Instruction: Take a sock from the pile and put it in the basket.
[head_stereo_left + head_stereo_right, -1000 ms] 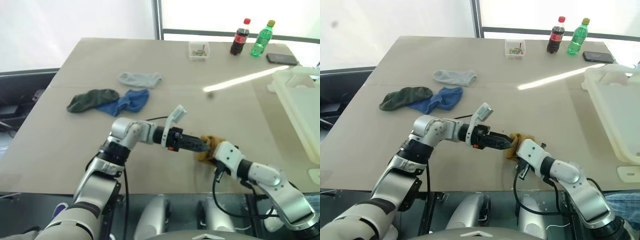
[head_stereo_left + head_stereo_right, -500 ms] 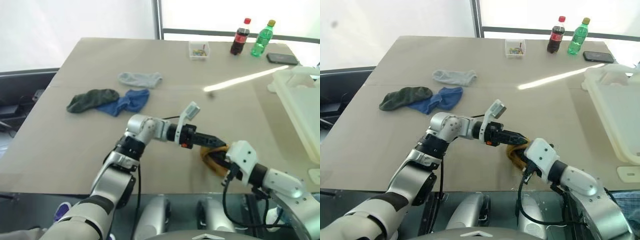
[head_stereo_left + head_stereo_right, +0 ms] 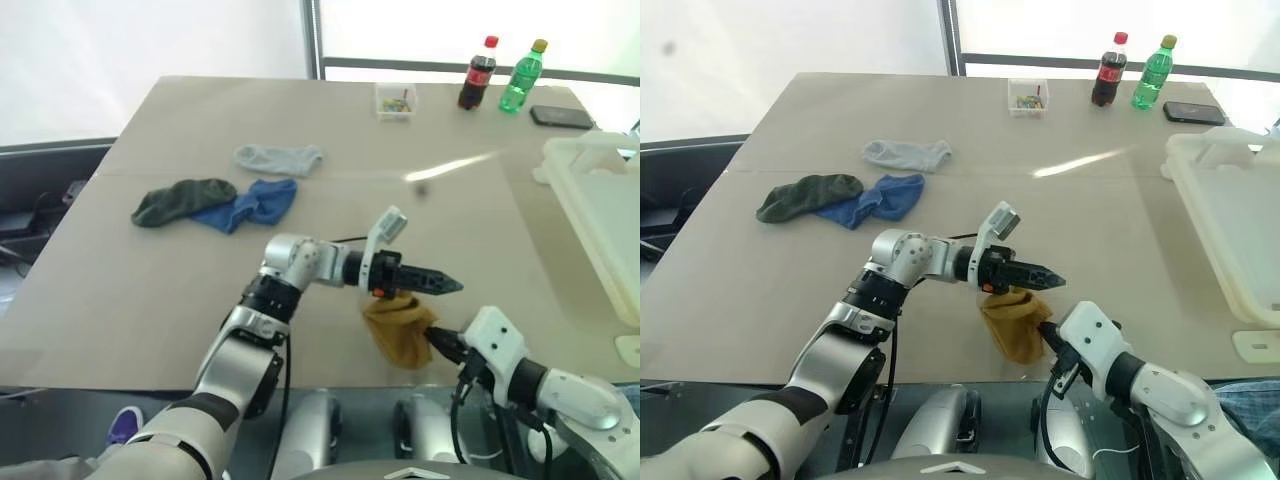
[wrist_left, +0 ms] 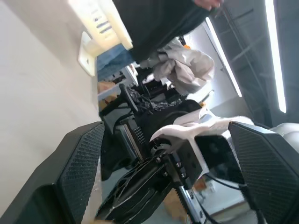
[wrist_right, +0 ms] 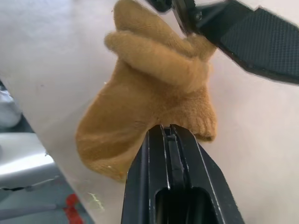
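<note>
The right pincer [image 5: 169, 133] is clamped shut on the yellow sock [image 3: 400, 335], a soft ribbed knit, bunched and folded, just inside the near edge of the table [image 3: 150, 300]. Just above it the left pincer [image 3: 445, 286] points level across, its two black cross-hatched fingers [image 4: 79, 163] spread wide and holding nothing. Well beyond both pincers lie three more socks, the pile [image 3: 235, 190]: one grey [image 3: 278, 158], one blue [image 3: 255, 203], one dark green [image 3: 180, 198]. Out to the right pincer's far side is the white plastic basket [image 3: 590, 200], thick-rimmed and cut off by the edge of view. Far back stand two bottles, one dark [image 3: 477, 75], one green [image 3: 522, 78], plus a small clear box [image 3: 396, 100], contents too small to make out.
</note>
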